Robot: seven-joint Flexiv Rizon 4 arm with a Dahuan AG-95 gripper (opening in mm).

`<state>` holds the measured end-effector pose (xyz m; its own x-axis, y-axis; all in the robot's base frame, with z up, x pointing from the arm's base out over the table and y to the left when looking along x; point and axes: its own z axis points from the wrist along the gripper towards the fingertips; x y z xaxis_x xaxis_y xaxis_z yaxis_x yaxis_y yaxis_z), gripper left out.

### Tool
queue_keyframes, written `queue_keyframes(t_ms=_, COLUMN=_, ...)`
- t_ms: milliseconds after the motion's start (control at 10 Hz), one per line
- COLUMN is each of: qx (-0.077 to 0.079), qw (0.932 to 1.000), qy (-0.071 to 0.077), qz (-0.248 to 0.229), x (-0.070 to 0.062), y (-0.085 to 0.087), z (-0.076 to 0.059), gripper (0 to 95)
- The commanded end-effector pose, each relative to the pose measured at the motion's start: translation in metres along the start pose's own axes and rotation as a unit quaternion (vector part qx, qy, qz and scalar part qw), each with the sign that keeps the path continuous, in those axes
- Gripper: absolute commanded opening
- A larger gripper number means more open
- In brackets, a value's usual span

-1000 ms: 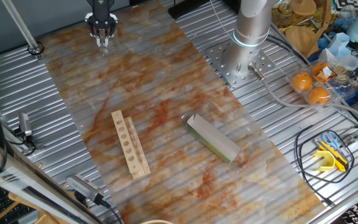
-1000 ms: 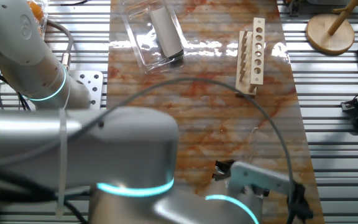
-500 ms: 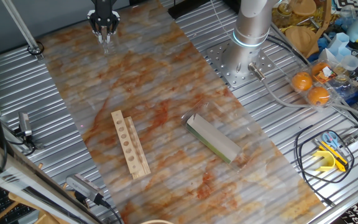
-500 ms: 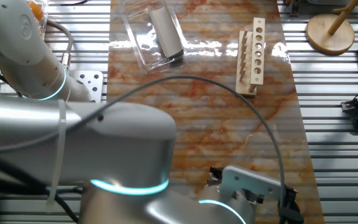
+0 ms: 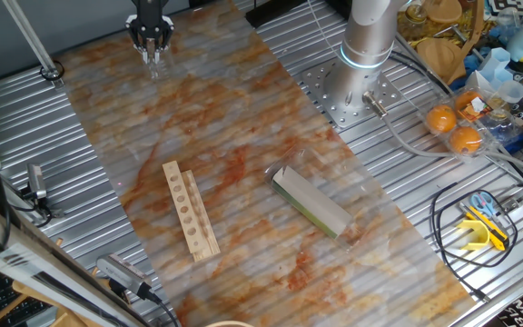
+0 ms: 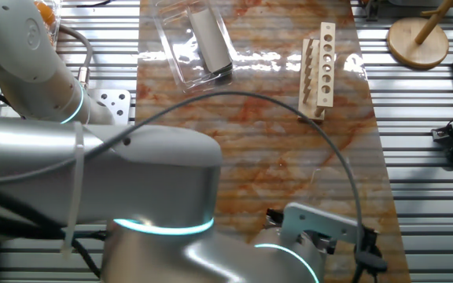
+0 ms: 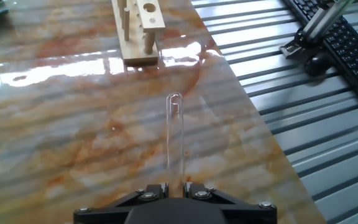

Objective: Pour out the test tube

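Note:
A clear glass test tube (image 7: 175,134) sticks out forward from between my fingers in the hand view, its rounded end toward the wooden rack (image 7: 138,25). My gripper (image 7: 175,185) is shut on the tube's near end. It hangs above the marbled table's far corner (image 5: 152,54), well away from the rack (image 5: 190,210). The rack stands upright with its holes empty (image 6: 318,71). I cannot tell whether the tube holds any liquid. In the other fixed view my own arm hides the gripper's fingers.
A clear container with a grey-green box (image 5: 311,200) lies right of the rack. The arm's base (image 5: 357,91) is bolted to the ribbed metal at the back right. Oranges (image 5: 452,127), scissors (image 5: 484,211) and cables crowd the right side. A keyboard (image 7: 353,43) lies beyond the table edge.
The gripper with the tube has shifted slightly toward the table's far corner; the rack and container have not moved.

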<state>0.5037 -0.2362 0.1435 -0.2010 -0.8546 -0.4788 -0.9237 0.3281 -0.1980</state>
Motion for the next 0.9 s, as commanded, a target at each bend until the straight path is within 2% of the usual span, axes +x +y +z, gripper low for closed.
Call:
queue_keyframes(t_ms=100, qx=0.0, qw=1.0, qy=0.003, qz=0.004, x=-0.0007, y=-0.0015, z=0.0024, gripper=0.0)
queue_keyframes(t_ms=300, qx=-0.003, qw=0.9997, qy=-0.021, qz=0.01, x=-0.0008, y=-0.0014, z=0.0028, gripper=0.0)
queue_keyframes(t_ms=400, qx=-0.005, qw=0.9991, qy=-0.04, qz=0.014, x=-0.0008, y=-0.0014, z=0.0028, gripper=0.0)
queue_keyframes(t_ms=800, qx=-0.004, qw=0.9981, qy=-0.061, qz=0.013, x=-0.0031, y=-0.0019, z=0.0032, gripper=0.0)
queue_keyframes(t_ms=900, qx=-0.002, qw=0.998, qy=-0.062, qz=0.014, x=-0.0049, y=-0.0024, z=0.0036, gripper=0.0)
